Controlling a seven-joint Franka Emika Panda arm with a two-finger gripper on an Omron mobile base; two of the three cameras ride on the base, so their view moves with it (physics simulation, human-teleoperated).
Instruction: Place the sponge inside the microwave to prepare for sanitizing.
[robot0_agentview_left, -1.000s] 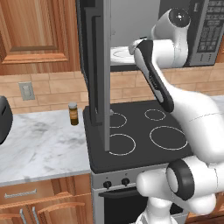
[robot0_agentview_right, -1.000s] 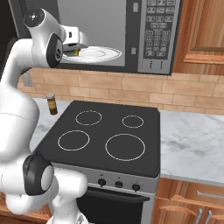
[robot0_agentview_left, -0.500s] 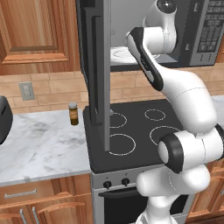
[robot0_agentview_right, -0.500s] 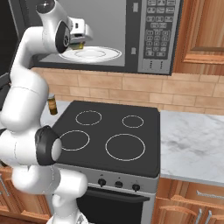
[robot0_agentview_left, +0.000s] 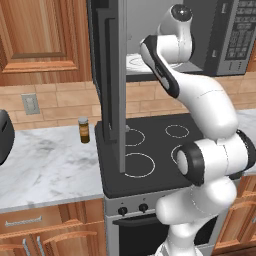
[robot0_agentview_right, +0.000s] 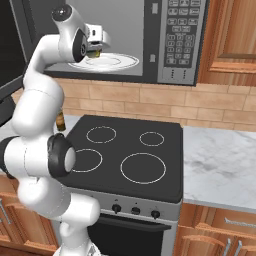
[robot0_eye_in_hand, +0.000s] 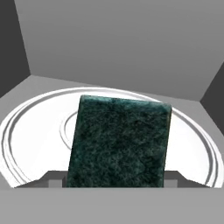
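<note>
Sponge (robot0_eye_in_hand: 118, 142) sits clamped in the tool (robot0_agentview_right: 95, 50), dark green scrub face toward the hand camera, its long axis running forward from the tool into the microwave (robot0_agentview_right: 150, 40). Left to right in the right base view: the open door at the far left edge, then the tool at the cavity mouth, then the white plate (robot0_agentview_right: 117, 62), then the keypad. The sponge hangs directly above the plate (robot0_eye_in_hand: 26, 131), which lies below and ahead. Judgement: the release turns on lowering straight down.

text: none legible | microwave keypad (robot0_agentview_right: 180, 30): buttons too small to read
</note>
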